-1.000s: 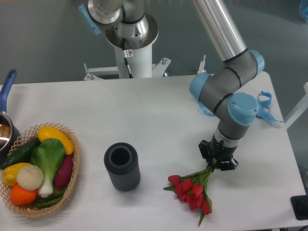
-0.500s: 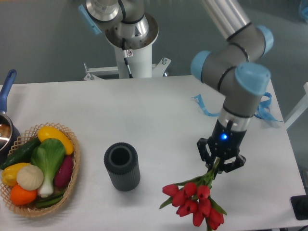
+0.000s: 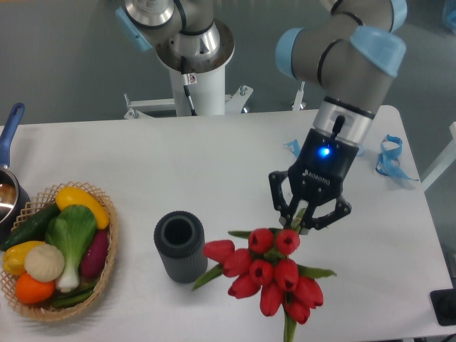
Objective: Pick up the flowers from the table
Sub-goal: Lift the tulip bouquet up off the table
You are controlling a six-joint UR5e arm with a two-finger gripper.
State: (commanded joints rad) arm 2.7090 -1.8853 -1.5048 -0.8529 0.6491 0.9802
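Note:
The flowers (image 3: 267, 274), a bunch of red tulips with green stems and leaves, hang in the air above the front right of the white table (image 3: 214, 164). My gripper (image 3: 308, 217) is shut on their stems just above the blooms and holds them clear of the tabletop. The blooms point toward the camera, and the stems are mostly hidden behind the blooms and the fingers.
A dark grey ribbed cylinder vase (image 3: 180, 246) stands upright left of the flowers. A wicker basket (image 3: 107, 267) of vegetables sits at the front left, with a blue-handled pot (image 3: 8, 178) behind it. Blue ribbon scraps (image 3: 390, 158) lie at the right edge.
The gripper has risen with the flowers in it and moved slightly left. The bunch has left the table and now hangs higher, looking larger in view.

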